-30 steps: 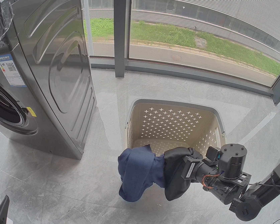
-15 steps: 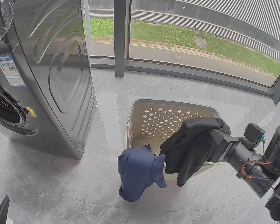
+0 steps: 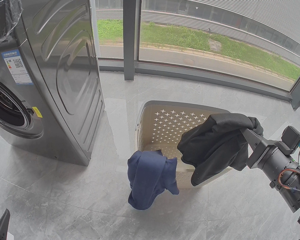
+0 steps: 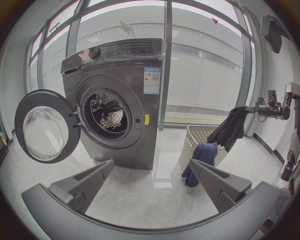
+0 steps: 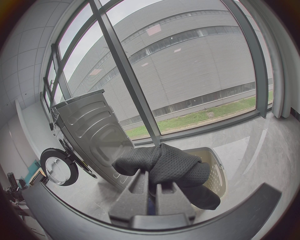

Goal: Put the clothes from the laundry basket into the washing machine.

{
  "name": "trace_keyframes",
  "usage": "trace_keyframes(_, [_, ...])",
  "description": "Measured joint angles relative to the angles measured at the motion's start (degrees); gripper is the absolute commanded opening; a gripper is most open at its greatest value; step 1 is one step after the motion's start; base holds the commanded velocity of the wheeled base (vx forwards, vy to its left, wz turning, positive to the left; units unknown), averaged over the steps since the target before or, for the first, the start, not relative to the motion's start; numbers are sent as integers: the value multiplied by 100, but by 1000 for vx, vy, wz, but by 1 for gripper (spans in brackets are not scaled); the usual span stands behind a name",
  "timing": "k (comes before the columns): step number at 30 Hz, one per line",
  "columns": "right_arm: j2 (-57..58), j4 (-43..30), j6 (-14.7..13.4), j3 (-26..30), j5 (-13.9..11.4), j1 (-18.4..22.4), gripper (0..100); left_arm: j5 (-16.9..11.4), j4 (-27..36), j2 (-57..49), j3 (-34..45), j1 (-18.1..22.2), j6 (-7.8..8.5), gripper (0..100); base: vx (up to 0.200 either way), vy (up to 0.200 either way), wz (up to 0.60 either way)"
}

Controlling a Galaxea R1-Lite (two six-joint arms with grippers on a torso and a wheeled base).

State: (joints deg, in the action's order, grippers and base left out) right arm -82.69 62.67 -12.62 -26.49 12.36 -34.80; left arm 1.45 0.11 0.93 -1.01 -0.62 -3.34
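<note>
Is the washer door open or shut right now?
Open. The round door is swung wide off the washing machine, and the drum shows through the opening.

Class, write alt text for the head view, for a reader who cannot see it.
The right gripper holds a black garment above a cream laundry basket, with a blue garment draped over its near rim. A grey washing machine stands open at left.

No print legible. Washing machine (image 4: 125,78) front: blue-white label (image 4: 152,80) with QR code at 1 o'clock from door opening (image 4: 107,115), small yellow sticker (image 4: 147,119) at 3 o'clock, both too small to read.
</note>
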Motion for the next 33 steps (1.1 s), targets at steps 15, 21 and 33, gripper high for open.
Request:
trace_keyframes(15, [46, -18, 15, -52, 129, 82, 0, 0, 7, 0, 0, 2, 1, 100, 0, 133, 0])
trace_keyframes(21, [41, 1, 17, -73, 90, 79, 0, -9, 5, 0, 0, -1, -2, 100, 0, 200, 0])
trace_keyframes(33, [24, 59, 9, -51, 46, 5, 0, -6, 10, 0, 0, 0, -7, 100, 0, 200, 0])
